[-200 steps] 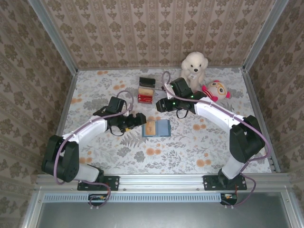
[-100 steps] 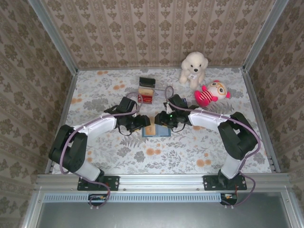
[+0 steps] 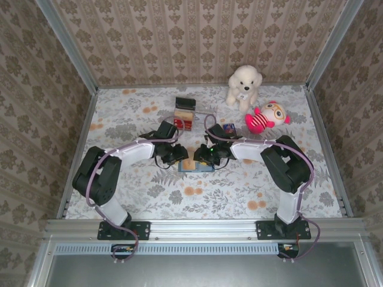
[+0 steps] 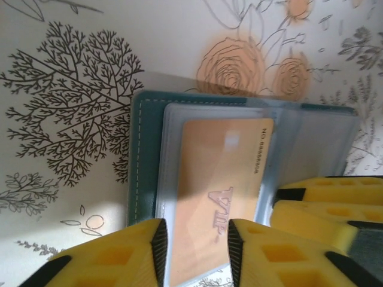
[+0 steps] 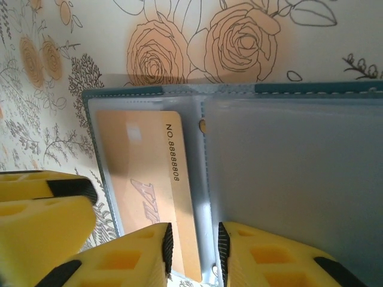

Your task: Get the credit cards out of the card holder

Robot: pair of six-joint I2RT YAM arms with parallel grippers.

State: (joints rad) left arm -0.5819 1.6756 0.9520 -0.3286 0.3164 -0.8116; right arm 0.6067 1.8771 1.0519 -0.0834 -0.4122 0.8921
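The left jaws stand narrowly parted, their yellow foam pads at the bottom of the left wrist view with the near end of the orange card showing in the gap. The right jaws are just as narrowly parted at the bottom of the right wrist view, over the card's inner long edge. Neither pair visibly pinches anything, and I cannot tell whether the tips touch the plastic or hover above it. The card lies flat inside a clear, glossy sleeve of the open teal card holder, which sits at mid-frame in the top view between the two arms. In my judgement, one pair should pin the holder's stitched cover while the other drags the card toward the sleeve's open end, tips kept low and the pull in line with the pocket. The slick film may otherwise lift, or the whole holder may slide. The card is thin, stiff and smooth with printed digits; the holder looks soft and leather-like. The bench wears a flat floral covering, offering little grip.
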